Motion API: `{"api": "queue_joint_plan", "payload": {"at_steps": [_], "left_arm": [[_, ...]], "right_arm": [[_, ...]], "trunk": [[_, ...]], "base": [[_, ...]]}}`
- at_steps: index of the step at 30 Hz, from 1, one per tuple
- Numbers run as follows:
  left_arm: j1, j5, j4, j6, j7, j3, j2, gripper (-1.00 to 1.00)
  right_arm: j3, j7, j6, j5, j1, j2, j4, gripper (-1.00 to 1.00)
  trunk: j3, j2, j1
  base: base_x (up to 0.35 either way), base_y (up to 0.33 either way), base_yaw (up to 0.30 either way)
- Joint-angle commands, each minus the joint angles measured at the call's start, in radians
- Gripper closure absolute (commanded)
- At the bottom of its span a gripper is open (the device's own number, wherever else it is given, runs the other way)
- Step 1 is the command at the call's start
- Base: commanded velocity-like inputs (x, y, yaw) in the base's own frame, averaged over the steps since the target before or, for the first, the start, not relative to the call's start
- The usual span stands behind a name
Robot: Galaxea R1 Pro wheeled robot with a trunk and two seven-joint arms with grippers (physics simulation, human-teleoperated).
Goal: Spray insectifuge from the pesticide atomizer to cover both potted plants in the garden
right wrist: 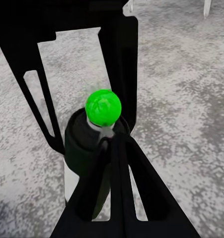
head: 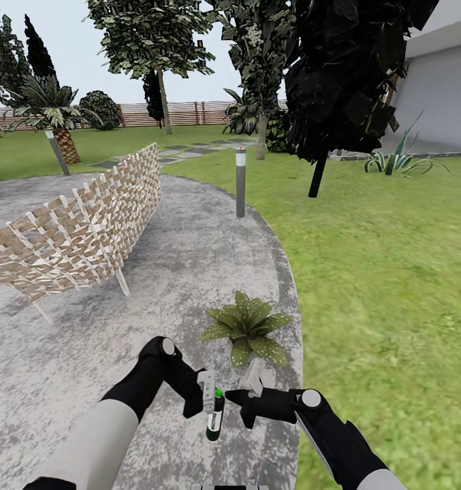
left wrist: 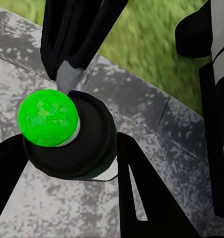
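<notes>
Left pincer [head: 208,395] clamped on pesticide atomizer [head: 215,416], upright over patio [head: 189,272]; right pincer [head: 238,398] state unclear, touching it. Potted plant [head: 247,327] just ahead; next, aim and spray

Potted plant [head: 247,328]: on patio [head: 189,272] edge, lawn [head: 387,272] to its right.
Wicker chair [head: 80,228]: left, behind the plant.
Bollard light [head: 240,182]: behind the plant.

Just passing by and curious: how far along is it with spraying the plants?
Picked up: the spray bottle is off the ground, clamped in the left gripper, with the right gripper close beside it. One leafy plant sits just ahead. Spraying it, and the second plant, is left.
</notes>
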Motion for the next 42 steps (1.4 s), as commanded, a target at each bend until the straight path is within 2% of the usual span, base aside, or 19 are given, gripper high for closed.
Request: {"api": "queue_joint_plan", "payload": {"at_steps": [1,10,15,16,18,22,23,24,29,31,33,35,36,38,39,40,41,42], "left_arm": [[0.000,-0.004,-0.001,0.008,-0.004,0.000,-0.001,1.00],[0.000,0.010,-0.001,0.008,-0.004,0.000,-0.001,1.00],[-0.001,0.009,0.001,0.005,-0.003,0.002,0.013,1.00],[0.000,0.005,0.002,0.005,-0.003,0.003,0.025,1.00],[0.000,0.000,0.005,0.004,-0.003,0.003,0.072,1.00],[0.000,-0.001,0.007,0.004,-0.003,0.003,0.148,1.00],[0.000,-0.001,0.007,0.003,-0.003,0.003,0.158,1.00],[0.000,-0.001,0.007,0.003,-0.003,0.004,0.172,1.00],[0.014,-0.003,0.008,0.003,-0.001,0.002,0.226,1.00],[0.024,-0.005,0.008,0.006,0.014,0.007,0.237,1.00],[0.037,0.003,0.007,0.012,0.085,0.045,0.253,1.00],[0.055,0.011,0.008,0.016,0.206,0.139,0.255,1.00],[0.076,0.023,0.008,0.017,0.282,0.212,0.251,1.00],[0.112,0.057,0.007,0.018,0.367,0.312,0.247,1.00],[0.132,0.090,0.007,0.015,0.408,0.365,0.245,1.00],[0.167,0.153,0.007,0.011,0.462,0.440,0.243,1.00],[0.192,0.197,0.007,0.009,0.496,0.485,0.243,1.00],[0.230,0.264,0.007,0.004,0.550,0.547,0.243,1.00]], "right_arm": [[0.000,0.002,-0.002,0.008,0.000,0.000,-0.001,1.00],[0.000,0.002,-0.003,0.008,0.000,0.000,-0.001,1.00],[0.000,0.002,-0.003,0.008,0.000,-0.001,0.000,1.00],[0.000,0.002,-0.003,0.008,0.000,-0.001,0.000,1.00],[0.000,0.002,-0.003,0.008,0.000,-0.001,0.000,1.00],[0.000,0.002,-0.003,0.009,0.000,-0.003,0.001,1.00],[0.000,0.002,-0.003,0.009,0.000,-0.003,0.002,1.00],[0.000,0.002,-0.003,0.009,0.000,-0.004,0.002,-1.00],[-0.002,-0.001,-0.004,0.010,0.000,-0.006,0.007,-1.00],[-0.003,-0.009,-0.005,0.011,0.000,-0.010,0.015,-1.00],[-0.003,-0.050,-0.006,0.011,0.000,-0.032,0.056,-1.00],[-0.002,-0.142,-0.010,0.009,0.000,-0.060,0.134,-1.00],[-0.002,-0.213,-0.013,0.008,0.000,-0.075,0.193,-1.00],[-0.002,-0.319,-0.026,0.005,0.000,-0.086,0.277,-1.00],[-0.002,-0.385,-0.044,0.004,0.000,-0.087,0.329,-1.00],[-0.002,-0.493,-0.091,0.003,0.000,-0.087,0.414,-1.00],[-0.002,-0.561,-0.129,0.002,0.000,-0.086,0.469,-1.00],[-0.002,-0.656,-0.194,-0.001,0.001,-0.084,0.547,-1.00]], "trunk": [[-0.001,0.000,0.000],[-0.001,0.000,0.000],[-0.001,0.000,0.000],[-0.001,0.000,0.000],[-0.001,0.000,0.000],[-0.001,0.000,0.000],[-0.001,0.000,0.000],[-0.001,0.000,0.000],[-0.001,0.000,0.000],[-0.001,0.000,0.000],[-0.001,0.000,0.000],[-0.001,0.000,0.000],[-0.001,0.000,0.000],[-0.001,0.000,0.000],[-0.001,0.000,0.000],[-0.001,0.000,0.000],[-0.001,0.000,0.000],[-0.001,0.000,0.000]], "base": [[0.000,0.000,0.000],[0.000,0.000,0.000],[0.000,0.000,0.000],[0.000,0.000,0.000],[0.000,0.000,0.000],[0.000,0.000,0.000],[0.000,0.000,0.000],[0.000,0.000,0.000],[0.000,0.000,0.000],[0.000,0.000,0.000],[0.000,0.000,0.000],[0.000,0.000,0.000],[0.000,0.000,0.000],[0.000,0.000,0.000],[0.000,0.000,0.000],[0.000,0.000,0.000],[0.000,0.000,0.000],[0.000,0.000,0.000]]}}
